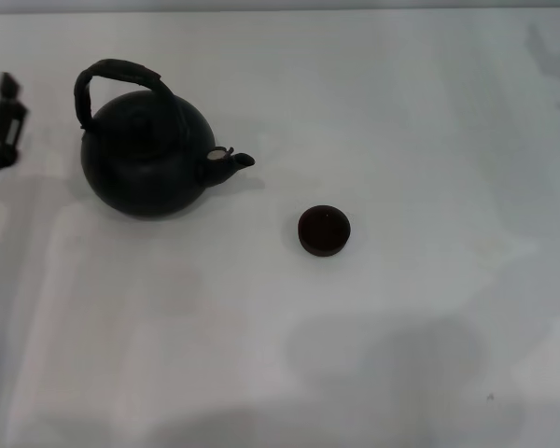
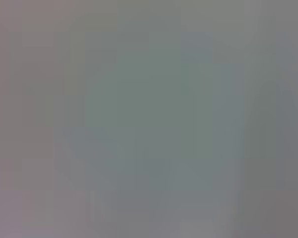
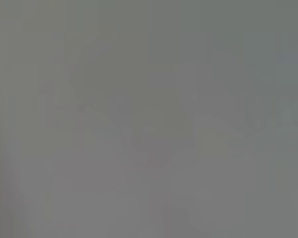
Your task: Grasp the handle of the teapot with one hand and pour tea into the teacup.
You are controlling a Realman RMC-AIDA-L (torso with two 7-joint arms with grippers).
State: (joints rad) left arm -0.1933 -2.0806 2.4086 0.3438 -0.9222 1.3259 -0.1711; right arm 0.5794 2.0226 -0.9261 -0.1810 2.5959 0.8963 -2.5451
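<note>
Teapot: the teapot (image 1: 149,159) sat upright on the white table (image 1: 401,112) toward my left, lid on, contents hidden
Handle: the handle (image 1: 121,77) arched over its top, nothing touching it
Spout: dark tip pointed toward the teacup (image 1: 324,231)
Teacup: it stood near the spout but apart from it; I could not tell what its dark inside held
My left gripper (image 1: 5,117): at the table's left edge, apart from the teapot; my fingers were spread
Right arm: outside the head view
Views: only the head view showed objects; both wrist views were blank grey
Room: bare table lay right of the cup and in front of both vessels
</note>
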